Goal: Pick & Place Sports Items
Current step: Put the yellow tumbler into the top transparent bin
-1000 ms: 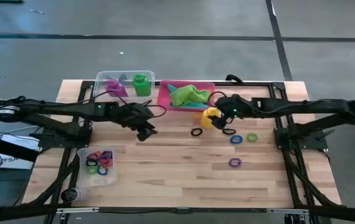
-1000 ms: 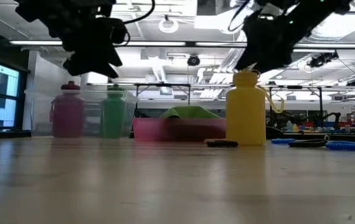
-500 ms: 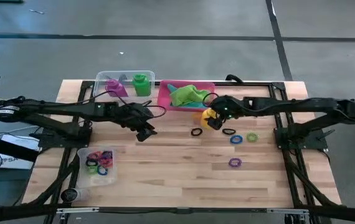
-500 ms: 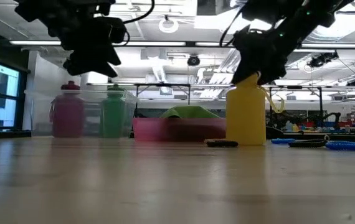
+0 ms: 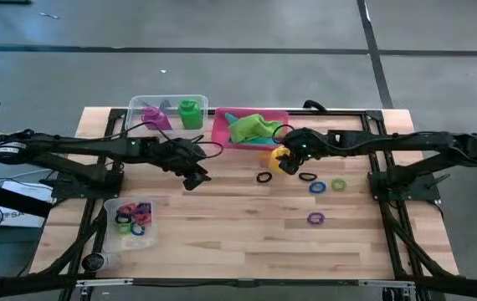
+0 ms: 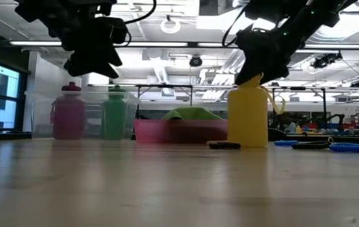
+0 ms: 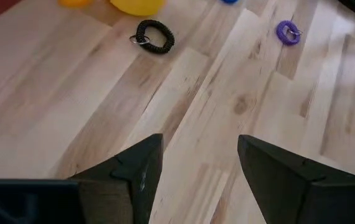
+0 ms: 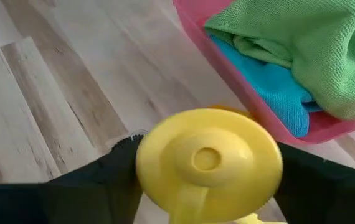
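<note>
Gripping at the neck of the yellow bottle [image 6: 248, 120], the right pincer [image 5: 289, 159] sits low over it, fingers on either side of the cap; whether they have fully closed cannot be told. That bottle stands upright on the surface [image 5: 222, 226], just at 6 o'clock of the pink tray [image 5: 218, 127], seen from above. In the tray lie the green cloth [image 5: 253, 127] and, under it, the teal cloth [image 8: 271, 87]. At 9 o'clock of the tray, a clear tub [image 5: 138, 107] already holds the purple bottle [image 5: 155, 115] and green bottle [image 5: 190, 112]. A second tub [image 5: 111, 207] at between 8 and 9 o'clock of the surface's centre holds several rings. Left to sort, by the look of it: the yellow bottle and the loose rings, two black [image 5: 264, 177], others blue [image 5: 317, 187], green [image 5: 338, 184] and purple [image 5: 315, 218]. The left pincer [image 5: 192, 177] hangs partly open and empty above bare wood.
</note>
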`<act>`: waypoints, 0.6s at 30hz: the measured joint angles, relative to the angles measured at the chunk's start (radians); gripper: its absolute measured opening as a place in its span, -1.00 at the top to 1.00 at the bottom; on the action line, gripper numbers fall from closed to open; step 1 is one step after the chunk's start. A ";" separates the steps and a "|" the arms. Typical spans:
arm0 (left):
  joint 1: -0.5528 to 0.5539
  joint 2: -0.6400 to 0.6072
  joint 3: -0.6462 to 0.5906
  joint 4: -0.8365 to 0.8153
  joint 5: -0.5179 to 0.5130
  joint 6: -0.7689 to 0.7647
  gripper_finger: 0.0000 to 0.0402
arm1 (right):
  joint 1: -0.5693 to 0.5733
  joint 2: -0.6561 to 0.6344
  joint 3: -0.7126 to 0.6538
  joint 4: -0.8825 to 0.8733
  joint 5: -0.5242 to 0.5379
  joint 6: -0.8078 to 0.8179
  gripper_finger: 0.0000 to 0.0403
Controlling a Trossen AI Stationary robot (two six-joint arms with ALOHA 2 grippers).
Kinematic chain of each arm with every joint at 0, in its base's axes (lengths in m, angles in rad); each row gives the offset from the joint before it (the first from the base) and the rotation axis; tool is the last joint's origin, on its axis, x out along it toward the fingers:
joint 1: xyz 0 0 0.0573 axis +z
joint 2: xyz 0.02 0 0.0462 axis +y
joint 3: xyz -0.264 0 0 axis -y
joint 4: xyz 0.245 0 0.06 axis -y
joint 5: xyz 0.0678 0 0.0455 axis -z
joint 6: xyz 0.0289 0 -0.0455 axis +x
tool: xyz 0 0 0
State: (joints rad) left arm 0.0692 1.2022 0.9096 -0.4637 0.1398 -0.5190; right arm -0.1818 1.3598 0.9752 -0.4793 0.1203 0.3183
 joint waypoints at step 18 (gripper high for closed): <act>0.042 -0.238 0.000 -0.164 0.032 -0.004 0.16 | 0.084 0.026 0.094 0.193 -0.111 -0.068 0.00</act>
State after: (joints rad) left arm 0.1112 0.9646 0.9096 -0.6275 0.1723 -0.5228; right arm -0.0980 1.3859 1.0693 -0.2867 0.0089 0.2501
